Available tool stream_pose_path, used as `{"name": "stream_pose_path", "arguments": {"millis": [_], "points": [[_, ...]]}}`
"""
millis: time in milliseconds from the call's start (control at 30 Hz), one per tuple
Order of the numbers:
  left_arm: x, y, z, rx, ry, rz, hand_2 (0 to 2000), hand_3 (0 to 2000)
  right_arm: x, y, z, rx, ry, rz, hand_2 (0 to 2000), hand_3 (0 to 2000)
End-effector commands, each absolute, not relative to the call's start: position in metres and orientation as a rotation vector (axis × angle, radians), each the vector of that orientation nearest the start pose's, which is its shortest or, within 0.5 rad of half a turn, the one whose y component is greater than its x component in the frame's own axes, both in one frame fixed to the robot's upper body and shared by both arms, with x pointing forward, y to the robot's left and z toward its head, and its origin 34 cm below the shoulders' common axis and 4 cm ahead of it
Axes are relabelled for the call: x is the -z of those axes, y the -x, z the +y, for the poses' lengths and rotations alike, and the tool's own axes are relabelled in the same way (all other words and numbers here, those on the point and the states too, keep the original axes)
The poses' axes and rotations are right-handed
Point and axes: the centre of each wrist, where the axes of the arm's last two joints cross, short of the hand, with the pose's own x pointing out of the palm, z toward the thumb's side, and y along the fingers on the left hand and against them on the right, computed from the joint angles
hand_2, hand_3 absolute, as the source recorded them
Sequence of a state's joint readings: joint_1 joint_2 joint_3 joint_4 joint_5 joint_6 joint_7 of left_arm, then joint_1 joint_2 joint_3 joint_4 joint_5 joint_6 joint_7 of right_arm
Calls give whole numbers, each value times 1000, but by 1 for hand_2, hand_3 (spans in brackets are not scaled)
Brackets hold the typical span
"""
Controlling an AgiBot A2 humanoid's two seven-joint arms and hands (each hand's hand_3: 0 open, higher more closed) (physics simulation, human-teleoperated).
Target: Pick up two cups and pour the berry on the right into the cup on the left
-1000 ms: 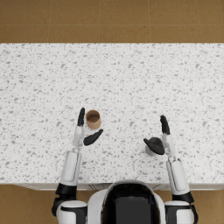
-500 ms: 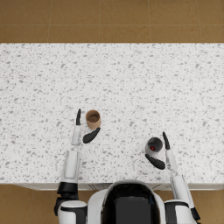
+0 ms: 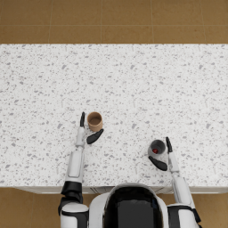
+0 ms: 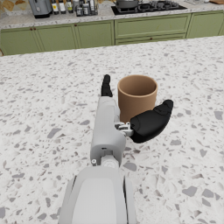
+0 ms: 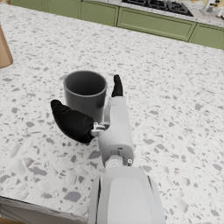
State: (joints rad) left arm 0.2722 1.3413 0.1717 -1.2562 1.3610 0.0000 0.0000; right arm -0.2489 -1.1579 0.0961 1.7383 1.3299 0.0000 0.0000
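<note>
Brown cup (image 3: pixel 94 121) beside left hand (image 3: pixel 88 132), grey cup (image 3: pixel 156 148) beside right hand (image 3: pixel 163 156)

Brown cup's (image 5: pixel 3 51) far side beyond the right wrist view's edge.

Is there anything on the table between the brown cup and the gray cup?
No. In the head view, only bare speckled countertop lies between the brown cup and the gray cup; each cup just has a hand beside it.
</note>
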Motion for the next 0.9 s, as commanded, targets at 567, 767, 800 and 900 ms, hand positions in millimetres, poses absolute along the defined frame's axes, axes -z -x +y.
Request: {"name": "stream_pose_path", "arguments": {"millis": [567, 767, 800, 900], "points": [[-67, -320, 206, 1624, 147, 168, 0, 0, -75, -188, -226, -1724, -39, 167, 0, 0], [-71, -318, 206, 1629, 129, 153, 2000, 1280, -77, -195, -224, -1855, -54, 146, 2000, 1280], [-74, -319, 207, 1622, 125, 140, 2000, 1280, -79, -196, -224, -1863, -48, 135, 2000, 1280], [-87, -318, 205, 1634, 88, 91, 2000, 1280, -88, -199, -220, -1871, -22, 97, 2000, 1280]]}}
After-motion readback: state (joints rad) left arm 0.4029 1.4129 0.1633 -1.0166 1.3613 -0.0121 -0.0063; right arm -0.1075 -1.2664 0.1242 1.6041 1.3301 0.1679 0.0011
